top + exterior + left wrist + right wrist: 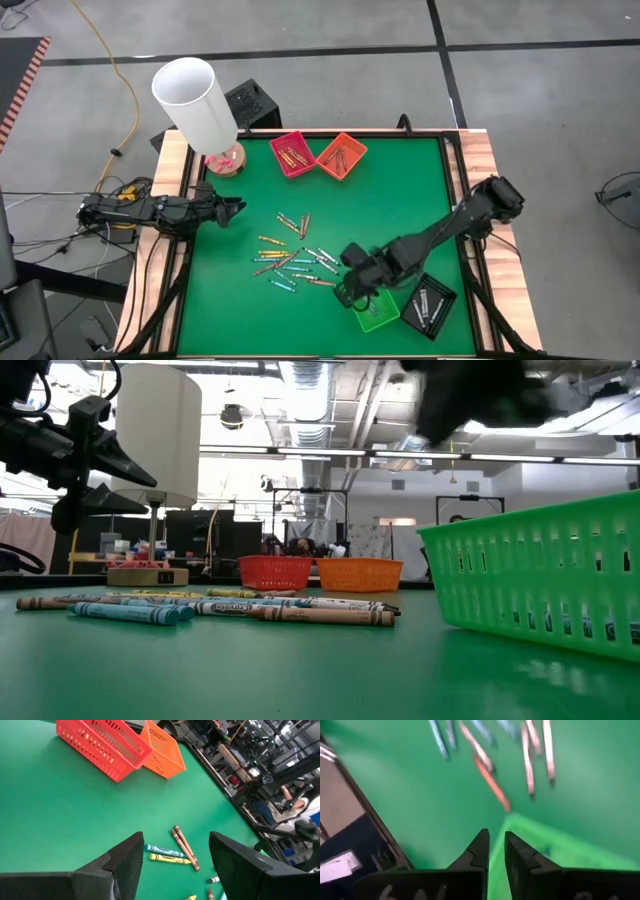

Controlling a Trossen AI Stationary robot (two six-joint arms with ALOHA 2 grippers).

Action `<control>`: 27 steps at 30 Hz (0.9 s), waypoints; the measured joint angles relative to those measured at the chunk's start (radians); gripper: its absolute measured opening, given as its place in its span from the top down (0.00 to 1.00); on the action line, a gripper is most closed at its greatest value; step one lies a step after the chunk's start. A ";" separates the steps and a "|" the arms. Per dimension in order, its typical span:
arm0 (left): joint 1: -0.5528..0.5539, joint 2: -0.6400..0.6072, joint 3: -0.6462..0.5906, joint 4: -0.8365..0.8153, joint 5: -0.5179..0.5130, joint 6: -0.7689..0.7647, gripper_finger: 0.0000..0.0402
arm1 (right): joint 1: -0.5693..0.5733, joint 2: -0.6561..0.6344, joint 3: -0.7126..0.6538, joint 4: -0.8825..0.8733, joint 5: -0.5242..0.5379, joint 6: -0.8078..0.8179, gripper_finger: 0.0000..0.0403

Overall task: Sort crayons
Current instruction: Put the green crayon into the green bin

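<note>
Green mat [400, 200] holds scattered crayons [295, 258]; right tool [494, 851] slightly parted, left tool [175, 865] open

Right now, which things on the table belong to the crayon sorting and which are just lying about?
Belongs to the job:
- thin paper-wrapped crayons scattered on the green mat
- red, orange, green and black plastic trays

Lying about:
- white-shaded lamp on a wooden base
- yellow cable on the floor

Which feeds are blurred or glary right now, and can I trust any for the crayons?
Right wrist view: crayons smeared by motion blur. Low view: near crayons sharp, ceiling lights glare, a dark blurred arm up top. High view: even light, pile clear. Left wrist view: sharp on the mat, its gripper open.
</note>
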 joint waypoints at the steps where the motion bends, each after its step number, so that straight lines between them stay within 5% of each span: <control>1: 0.000 0.000 0.000 0.000 0.003 0.000 0.46 | -0.018 0.000 0.011 0.003 0.037 -0.049 0.86; 9: 0.000 0.000 0.000 0.000 0.003 -0.001 0.46 | -0.215 0.010 0.016 0.111 0.244 -0.376 0.86; 16: 0.000 0.000 0.000 0.001 0.004 -0.002 0.46 | -0.378 0.109 0.015 0.374 0.189 -0.672 0.86; 27: 0.000 0.027 0.003 0.008 0.024 -0.001 0.46 | -0.472 0.277 0.054 0.571 0.054 -0.827 0.86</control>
